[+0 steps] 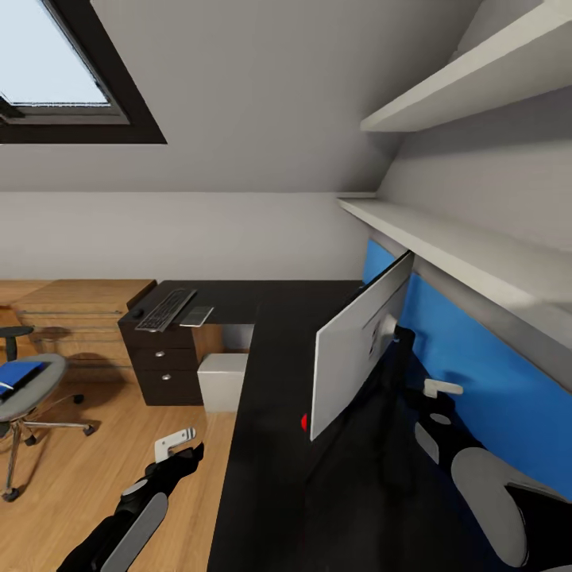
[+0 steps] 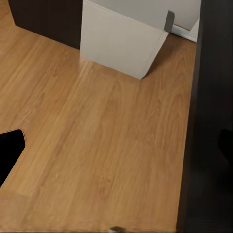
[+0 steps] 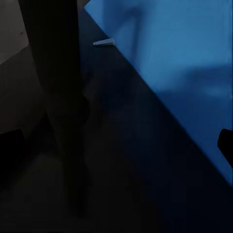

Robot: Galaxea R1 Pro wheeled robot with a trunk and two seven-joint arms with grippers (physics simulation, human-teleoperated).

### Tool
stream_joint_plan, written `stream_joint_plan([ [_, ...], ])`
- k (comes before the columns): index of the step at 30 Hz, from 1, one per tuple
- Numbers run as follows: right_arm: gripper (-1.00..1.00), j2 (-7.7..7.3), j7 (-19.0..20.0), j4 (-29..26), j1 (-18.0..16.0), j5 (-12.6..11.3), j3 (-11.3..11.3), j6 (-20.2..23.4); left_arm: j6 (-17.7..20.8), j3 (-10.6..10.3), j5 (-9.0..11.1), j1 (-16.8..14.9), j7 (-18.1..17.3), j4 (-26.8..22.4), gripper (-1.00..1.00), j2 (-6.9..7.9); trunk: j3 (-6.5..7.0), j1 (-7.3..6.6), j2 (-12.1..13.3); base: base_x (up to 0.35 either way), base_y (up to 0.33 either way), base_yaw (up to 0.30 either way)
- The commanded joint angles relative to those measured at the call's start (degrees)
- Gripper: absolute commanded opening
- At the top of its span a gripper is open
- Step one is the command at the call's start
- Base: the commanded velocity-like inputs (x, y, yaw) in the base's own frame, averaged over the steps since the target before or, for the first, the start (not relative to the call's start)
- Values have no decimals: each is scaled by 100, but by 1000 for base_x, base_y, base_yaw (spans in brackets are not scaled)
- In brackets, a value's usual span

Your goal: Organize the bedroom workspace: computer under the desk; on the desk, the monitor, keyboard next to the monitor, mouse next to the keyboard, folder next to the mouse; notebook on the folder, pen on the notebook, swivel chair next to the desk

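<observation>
On the L-shaped black desk (image 1: 270, 445), both grippers' finger spread unclear, the thin white monitor (image 1: 357, 342) stands beside the right gripper (image 1: 439, 389).

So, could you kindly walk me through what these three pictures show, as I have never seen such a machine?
It is a simulated wheeled robot with two arms, each ending in a claw. The large picture comes from its head camera: the left claw hangs over the wooden floor, the right claw is behind the monitor on the black desk. A keyboard lies on the desk's far end, a pale computer box stands beneath it, and a blue folder rests on the swivel chair. The other two pictures come from cameras on each wrist. I see nothing held.
</observation>
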Motion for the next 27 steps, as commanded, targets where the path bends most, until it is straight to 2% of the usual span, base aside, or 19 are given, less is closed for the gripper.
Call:
stream_joint_plan([
  [1, 100, 4, -8, 9, -7, 55, -29, -20, 9, -20, 38, -6, 47, -10, 100, 7, -8, -2, -7, -333, 0, 0],
  [7, 100, 34, -30, -56, -10, 25, 27, -16, 13, -20, 32, -7, 46, -10, 100, 7, -8, -2, -7, -333, 0, 0],
  [8, 100, 250, -48, -388, -10, 0, 4, 10, 16, -24, 41, -3, 51, -10, 100, 7, -8, -2, -7, -324, 0, 0],
  [10, 100, 423, -61, -625, -4, -1, -11, 64, 17, -26, 43, -4, 52, -10, 100, 7, -8, -2, -7, -314, 0, 0],
  [11, 100, 593, -72, -937, 45, 1, -21, 186, 17, -27, 45, -5, 53, -10, 100, 7, -8, -2, -7, -301, 0, 0],
  [12, 100, 723, -81, -1331, 194, 3, -28, 387, 18, -28, 46, -6, 53, -10, 100, 7, -8, -2, -7, -294, 0, 0],
  [13, 100, 816, -88, -1994, 532, -1, -32, 738, 18, -28, 47, -5, 54, -10, 100, 7, -8, -2, -7, -290, 0, 0],
  [14, 100, 850, -92, -2385, 734, -5, -33, 944, 18, -28, 47, -5, 54, -10, 100, 7, -8, -2, -7, -288, 0, 0],
  [16, 100, 962, -100, -4079, 1562, -42, -29, 1862, 18, -29, 48, -6, 54, -10, 100, 7, -8, -2, -7, -286, 42, 0],
  [17, 100, 995, -102, -4475, 1750, -64, -27, 2093, 18, -29, 48, -7, 54, -10, 100, 7, -8, -2, -7, -284, 90, 0],
  [18, 100, 1075, -107, -5143, 2063, -117, -28, 2511, 18, -29, 45, -7, 54, -10, 100, 7, -8, -2, -7, -281, 135, 0],
  [20, 100, 1211, -116, -5780, 2351, -171, -26, 2983, 18, -29, 42, -6, 51, -10, 100, 7, -8, -2, -7, -273, 170, 0],
  [22, 100, 1351, -120, -6178, 2539, -204, -16, 3292, 18, -29, 41, -5, 46, -10, 100, 7, -8, -2, -7, -227, 233, 0],
  [27, 100, 1451, -107, -6460, 2705, -235, 2, 3459, 20, -36, 48, -5, 27, -10, 100, 7, -8, -2, -7, -138, 290, 0],
])
